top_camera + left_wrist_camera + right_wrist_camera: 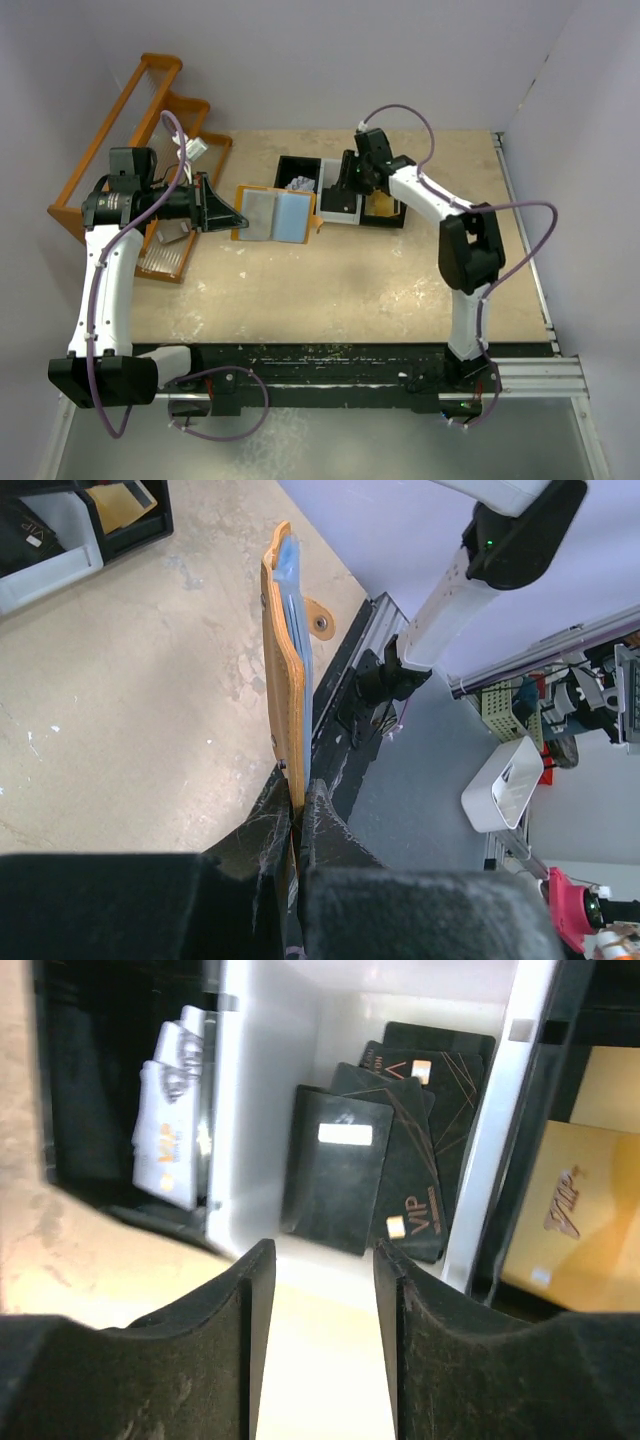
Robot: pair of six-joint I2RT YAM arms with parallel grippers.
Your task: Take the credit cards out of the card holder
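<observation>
Tan tabletop point(350, 290). L gripper point(238, 220) pinched tight on edge of open tan-orange leather bifold card holder point(275, 215). R gripper point(325, 1290) fingers point(245, 1300) part-open, empty, just above black stiff credit cards point(335, 1170) in white mid bay of black three-compartment tray point(285, 165). Gold card point(575, 1210) to fingers' right.

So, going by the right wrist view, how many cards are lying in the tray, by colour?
Black cards: 4
Gold cards: 2
White cards: 3
Total: 9 that can be told apart; the overlaps may hide more.
</observation>
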